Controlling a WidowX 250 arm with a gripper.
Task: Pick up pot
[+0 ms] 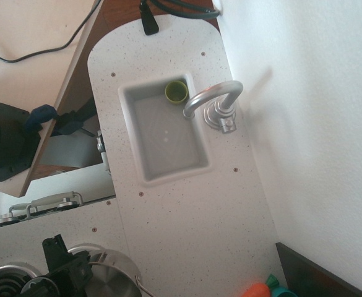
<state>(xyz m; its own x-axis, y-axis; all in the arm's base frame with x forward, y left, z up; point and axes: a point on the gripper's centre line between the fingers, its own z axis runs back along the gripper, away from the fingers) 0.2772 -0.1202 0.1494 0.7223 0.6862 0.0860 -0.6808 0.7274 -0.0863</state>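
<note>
The pot is a shiny steel round pot at the bottom left edge, cut off by the frame, with its brushed inside showing. My black gripper is at the pot's left rim and looks closed on that rim. The pot sits over a silver-rimmed burner ring, which peeks out behind it. The fingertips are partly hidden by the gripper body and the frame edge.
A second burner ring lies left of the gripper. A white sink holds a small green cup, with a silver faucet beside it. Orange and teal toys lie at the bottom right by a dark panel.
</note>
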